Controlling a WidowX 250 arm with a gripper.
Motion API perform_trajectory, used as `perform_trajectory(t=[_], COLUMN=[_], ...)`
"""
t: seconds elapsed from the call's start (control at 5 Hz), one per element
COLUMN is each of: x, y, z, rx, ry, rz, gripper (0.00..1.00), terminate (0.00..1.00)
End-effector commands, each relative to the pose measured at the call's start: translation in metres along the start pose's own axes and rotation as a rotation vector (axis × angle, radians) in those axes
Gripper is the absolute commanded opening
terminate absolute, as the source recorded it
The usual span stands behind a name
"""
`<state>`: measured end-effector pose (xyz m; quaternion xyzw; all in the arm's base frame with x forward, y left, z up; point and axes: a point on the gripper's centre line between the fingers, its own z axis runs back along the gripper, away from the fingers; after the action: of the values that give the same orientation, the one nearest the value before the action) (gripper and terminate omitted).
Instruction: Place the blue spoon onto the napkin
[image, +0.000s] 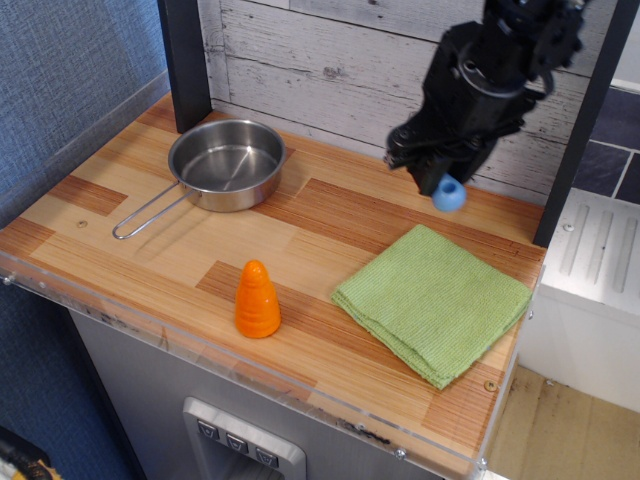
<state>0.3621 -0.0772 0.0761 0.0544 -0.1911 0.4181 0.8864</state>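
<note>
My black gripper (440, 175) is shut on the blue spoon (449, 195). Only the spoon's light blue ring end shows below the fingers; its grey bowl is hidden inside the gripper. The spoon hangs in the air above the back edge of the napkin (432, 301), a square folded light green cloth lying flat at the right of the wooden counter (150, 250).
A steel pan (226, 163) with a wire handle sits at the back left. An orange cone-shaped toy (256, 299) stands near the front edge. A dark post (185, 60) rises at the back left and another stands at the right (585, 120).
</note>
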Motion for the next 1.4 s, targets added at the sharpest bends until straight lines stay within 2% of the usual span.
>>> perform_trajectory(t=[0.0, 0.2, 0.4, 0.6, 0.8, 1.2], x=[-0.028, -0.045, -0.055, -0.064, -0.064, -0.060], y=[0.015, 0.029, 0.033, 0.037, 0.035, 0.032], z=[0.022, 0.011, 0.002, -0.005, -0.008, -0.011], rx=[-0.048, -0.030, -0.026, 0.002, 0.041, 0.063], ry=[-0.014, 0.016, 0.027, 0.043, 0.050, 0.048], rz=[-0.036, -0.074, -0.095, -0.126, -0.110, -0.107], gripper=[0.00, 0.00, 0.00, 0.00, 1.00, 1.00], terminate=[0.00, 0.00, 0.00, 0.00, 0.00, 0.00])
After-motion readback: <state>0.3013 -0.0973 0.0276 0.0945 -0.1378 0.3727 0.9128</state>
